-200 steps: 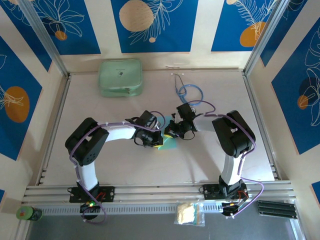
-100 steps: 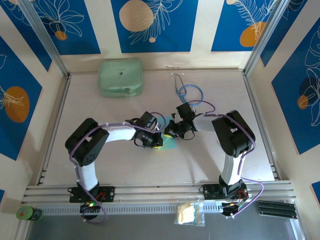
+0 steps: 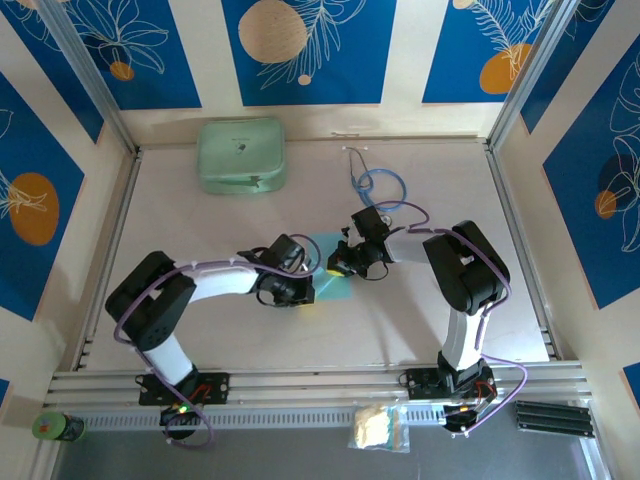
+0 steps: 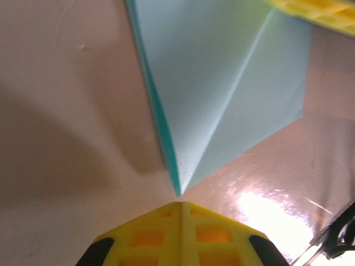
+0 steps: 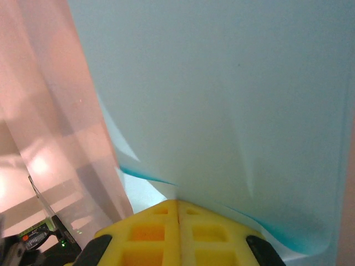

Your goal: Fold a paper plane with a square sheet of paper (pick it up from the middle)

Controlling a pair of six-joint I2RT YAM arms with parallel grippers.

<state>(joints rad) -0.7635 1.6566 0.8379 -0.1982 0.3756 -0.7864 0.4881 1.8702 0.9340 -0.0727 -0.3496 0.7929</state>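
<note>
The light-blue sheet of paper [image 3: 328,270] lies creased at the table's middle, between my two grippers. In the left wrist view a pointed corner of the paper [image 4: 222,83] ends just ahead of my left gripper [image 4: 180,204], which is shut with nothing between its yellow fingers. In the top view the left gripper [image 3: 304,292] sits at the paper's left edge. My right gripper [image 3: 342,264] is on the paper near its middle. In the right wrist view a lifted, curved layer of paper [image 5: 222,100] meets the shut right gripper [image 5: 177,202] at its seam.
A mint-green rounded case [image 3: 240,155] sits at the back left. A blue-tubed stethoscope [image 3: 378,183] lies behind the right gripper. A small packet [image 3: 378,428], a green can [image 3: 58,427] and a black strip [image 3: 548,415] rest along the near rail.
My left arm has drawn back toward the near left, off the paper, and more of the light-blue sheet now shows. The right gripper has stayed in place.
</note>
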